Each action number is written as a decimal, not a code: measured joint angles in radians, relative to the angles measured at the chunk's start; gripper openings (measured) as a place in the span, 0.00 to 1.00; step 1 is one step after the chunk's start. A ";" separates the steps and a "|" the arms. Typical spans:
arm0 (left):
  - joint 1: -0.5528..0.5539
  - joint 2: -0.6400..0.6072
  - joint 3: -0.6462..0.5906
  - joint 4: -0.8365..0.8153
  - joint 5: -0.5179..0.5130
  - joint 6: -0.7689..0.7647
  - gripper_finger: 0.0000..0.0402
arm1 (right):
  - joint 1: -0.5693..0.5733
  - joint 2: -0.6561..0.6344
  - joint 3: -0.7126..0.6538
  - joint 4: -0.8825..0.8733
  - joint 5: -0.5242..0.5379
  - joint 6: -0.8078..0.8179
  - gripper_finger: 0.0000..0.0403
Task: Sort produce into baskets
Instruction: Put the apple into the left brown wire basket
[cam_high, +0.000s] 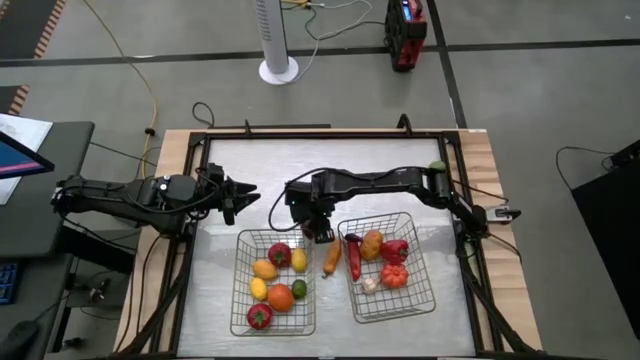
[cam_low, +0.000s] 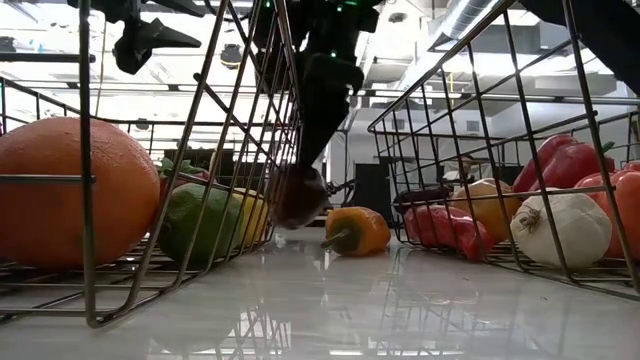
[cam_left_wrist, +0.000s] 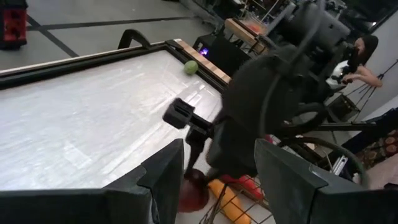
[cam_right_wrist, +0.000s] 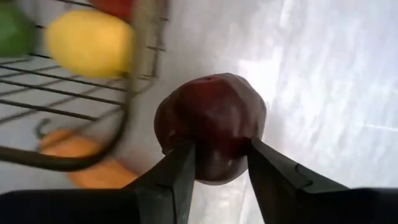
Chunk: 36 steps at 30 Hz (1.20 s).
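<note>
**Item: dark plum, table, between the baskets**

My right gripper (cam_right_wrist: 219, 163) clasped the plum (cam_right_wrist: 211, 124) across its middle, beside the left basket (cam_high: 243, 290). Judged light, firm, glossy, apt to slip; equator grip best. Left gripper (cam_high: 243, 197) waited half-spread, empty.

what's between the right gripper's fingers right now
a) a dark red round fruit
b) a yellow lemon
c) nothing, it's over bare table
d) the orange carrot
a: in the right wrist view the right gripper has a finger on each side of the dark red round fruit, just outside the left basket.
</note>
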 joint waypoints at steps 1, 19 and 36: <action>0.000 0.000 0.000 0.000 -0.001 0.000 0.46 | -0.007 0.000 0.000 -0.001 0.010 0.000 0.40; 0.000 -0.001 0.001 0.001 0.005 -0.018 0.46 | -0.100 0.016 -0.001 0.052 -0.015 -0.034 0.18; 0.000 -0.002 0.001 -0.030 0.077 -0.010 0.46 | -0.124 -0.004 0.015 -0.104 -0.131 0.047 0.62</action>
